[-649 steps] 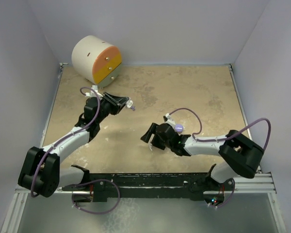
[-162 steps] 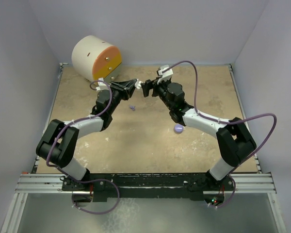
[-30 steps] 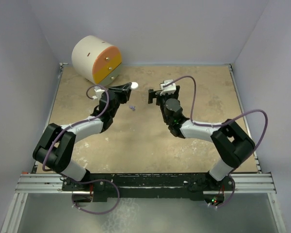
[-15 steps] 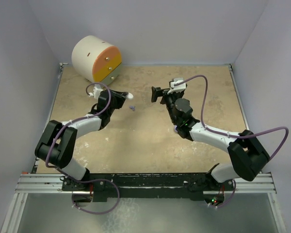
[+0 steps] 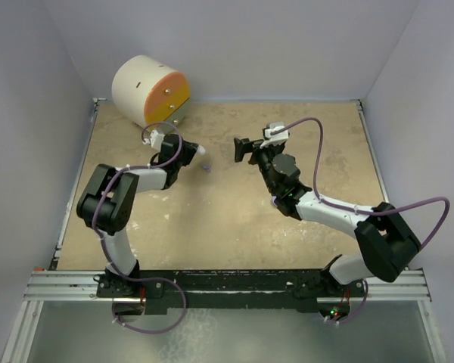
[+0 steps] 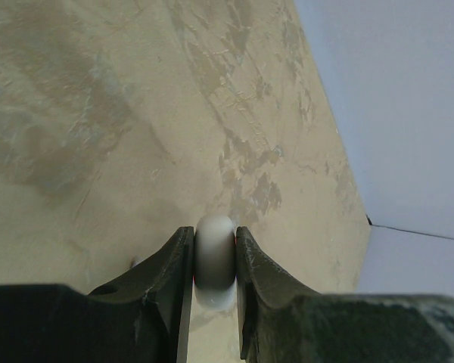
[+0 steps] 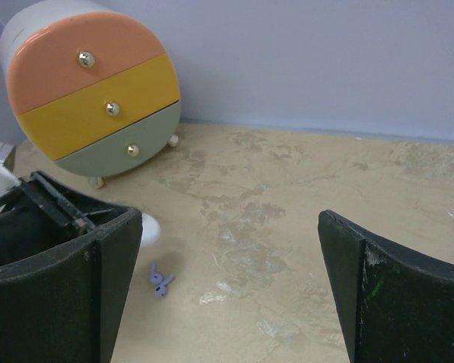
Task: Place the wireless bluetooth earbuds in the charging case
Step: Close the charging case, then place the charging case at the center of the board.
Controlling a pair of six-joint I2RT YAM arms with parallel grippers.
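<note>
I'm seeing the L gripper [image 5: 194,149] clamping a white puck [image 6: 214,259] betw. its fingers, near the drawer box [image 5: 151,91]. R gripper [image 5: 240,150] is sitting wide open w/ nothing in it, facing the L one. Purple earbud [image 7: 160,280] is lying on the table [image 5: 234,227] betw. both grippers, nearer L, touching neither.

1. Earbud [image 7: 160,281]: tiny and lilac, with short stems. It lies loose on the table [image 7: 303,219], and nothing is gripping it. Whether it is one bud or two touching cannot be told.
2. Case [image 6: 214,265]: smooth, rounded and white. It stands on edge, pinched between the fingers of the left gripper [image 6: 214,240], close to the earbud but apart from it.
</note>
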